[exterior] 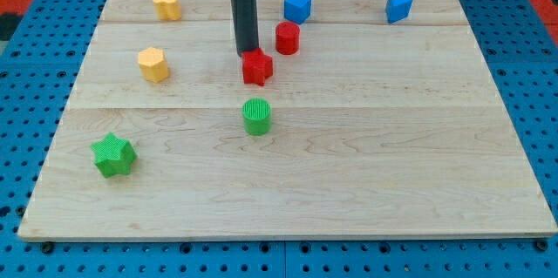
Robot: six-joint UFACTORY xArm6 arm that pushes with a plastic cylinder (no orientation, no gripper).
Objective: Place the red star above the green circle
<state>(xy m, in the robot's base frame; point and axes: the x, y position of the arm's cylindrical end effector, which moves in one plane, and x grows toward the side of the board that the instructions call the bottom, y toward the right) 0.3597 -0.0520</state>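
The red star (257, 68) lies a little above the board's middle, straight above the green circle (256, 116) with a small gap between them. My tip (245, 55) stands at the star's upper left edge, touching or nearly touching it. The dark rod rises from there to the view's top.
A red cylinder (288, 37) stands just up and right of the star. A blue block (297, 6) and another blue block (398, 6) lie near the top edge. Two yellow blocks (166, 5) (153, 64) lie at the upper left. A green star (112, 155) lies at the lower left.
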